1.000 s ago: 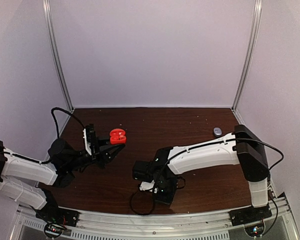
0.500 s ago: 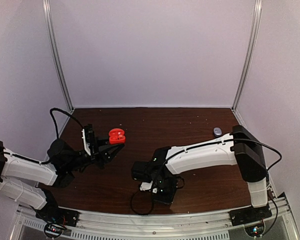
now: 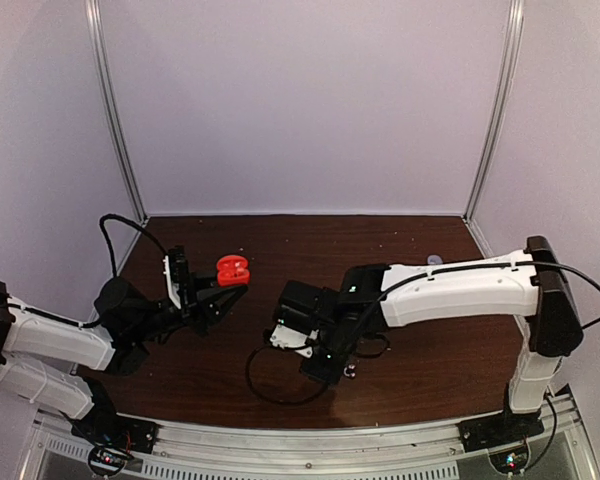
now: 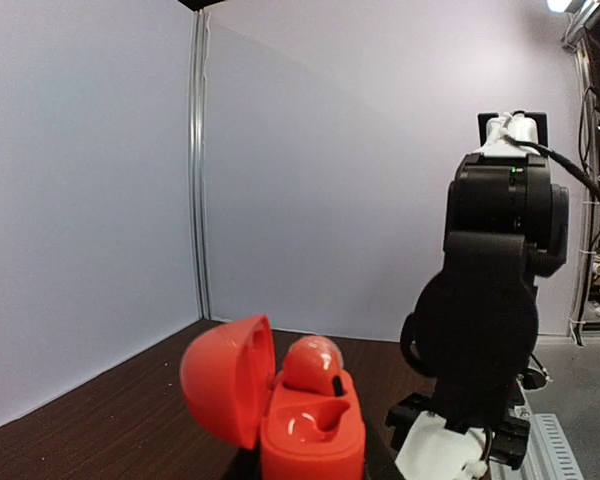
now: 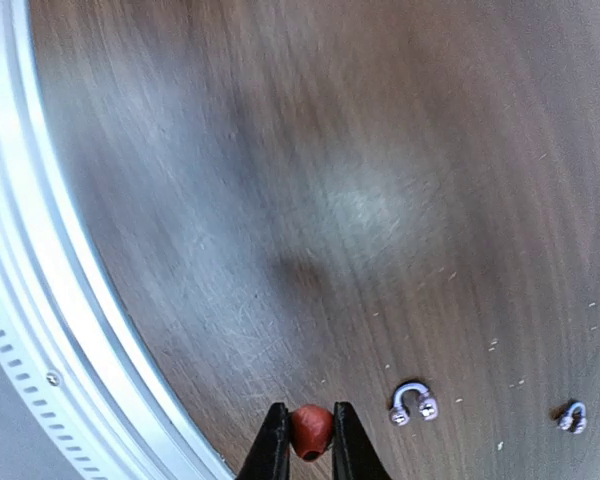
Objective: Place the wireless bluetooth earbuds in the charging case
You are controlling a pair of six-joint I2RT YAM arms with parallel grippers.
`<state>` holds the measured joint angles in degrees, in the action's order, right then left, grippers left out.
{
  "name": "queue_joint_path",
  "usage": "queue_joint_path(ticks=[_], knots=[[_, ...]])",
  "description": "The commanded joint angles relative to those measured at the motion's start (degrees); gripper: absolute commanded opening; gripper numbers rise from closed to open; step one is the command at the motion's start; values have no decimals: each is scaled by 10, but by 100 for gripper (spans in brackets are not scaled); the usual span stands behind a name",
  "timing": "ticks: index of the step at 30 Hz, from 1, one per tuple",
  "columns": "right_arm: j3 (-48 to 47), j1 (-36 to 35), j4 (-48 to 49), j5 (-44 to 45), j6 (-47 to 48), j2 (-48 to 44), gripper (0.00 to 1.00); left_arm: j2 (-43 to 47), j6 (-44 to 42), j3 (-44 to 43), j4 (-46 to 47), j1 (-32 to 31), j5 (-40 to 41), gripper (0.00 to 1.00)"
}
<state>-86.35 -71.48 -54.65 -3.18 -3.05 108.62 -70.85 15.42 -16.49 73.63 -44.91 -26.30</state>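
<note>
My left gripper point(image 3: 218, 291) is shut on the base of the red charging case point(image 3: 233, 270) and holds it above the table at the left. In the left wrist view the case point(image 4: 312, 435) has its lid point(image 4: 225, 378) swung open to the left. One red earbud point(image 4: 311, 364) sits in the far socket and the near socket is bare. My right gripper point(image 5: 311, 442) is shut on a small red earbud point(image 5: 311, 430), held just above the wood. In the top view that gripper point(image 3: 327, 368) points down at the table's middle front.
Two silvery-grey hook-shaped pieces point(image 5: 414, 403) point(image 5: 572, 416) lie on the wood right of the right gripper. The metal front rail point(image 5: 20, 300) curves along its left. A black cable loop point(image 3: 270, 385) hangs under the right wrist, whose black body point(image 4: 490, 300) looms beside the case.
The right arm has swung right and away from the front edge, its jaws closing on the red earbud. The left arm and the case have barely moved.
</note>
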Motion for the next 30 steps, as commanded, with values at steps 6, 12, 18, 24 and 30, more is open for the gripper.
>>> queue_joint_path(ticks=[6,12,18,24,30], knots=[[106,4,234,11,74,-196,6,-19,4,-20,17,11,-12,0],[134,4,353,6,102,-281,6,-30,-25,-42,-5,11,-34,0],[105,4,445,47,82,-285,6,-47,-21,-70,-21,11,-27,0],[90,4,525,87,47,-264,6,-67,-4,-84,-15,10,-4,0],[75,3,576,103,59,-239,7,-87,9,-93,3,9,4,0]])
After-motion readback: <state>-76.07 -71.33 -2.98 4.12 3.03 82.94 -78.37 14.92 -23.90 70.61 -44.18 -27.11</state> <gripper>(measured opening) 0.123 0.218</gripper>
